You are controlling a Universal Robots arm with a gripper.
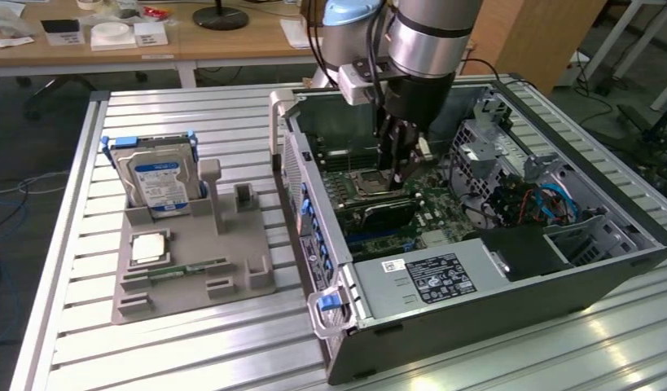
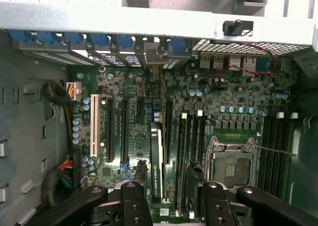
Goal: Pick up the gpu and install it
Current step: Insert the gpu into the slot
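Observation:
The gpu (image 2: 156,161), a thin black card, stands on edge in a motherboard slot inside the open computer case (image 1: 594,273), with its metal bracket end at the case's rear wall. In the exterior view the gpu (image 1: 379,213) sits just below the arm's black fingers. My gripper (image 2: 166,188) hangs over the card with its jaws apart. One finger (image 2: 138,184) is on one side of the card and the other finger (image 2: 195,184) on the far side, with a gap showing. In the exterior view the gripper (image 1: 398,177) reaches down into the case over the motherboard.
A grey holder (image 1: 192,269) on the slatted table at the exterior view's left carries a silver hard drive (image 1: 160,183), a square chip (image 1: 148,247) and a green memory stick (image 1: 192,267). The CPU socket (image 2: 231,164) and memory slots lie beside the card. Cables and drive cages crowd the case's right.

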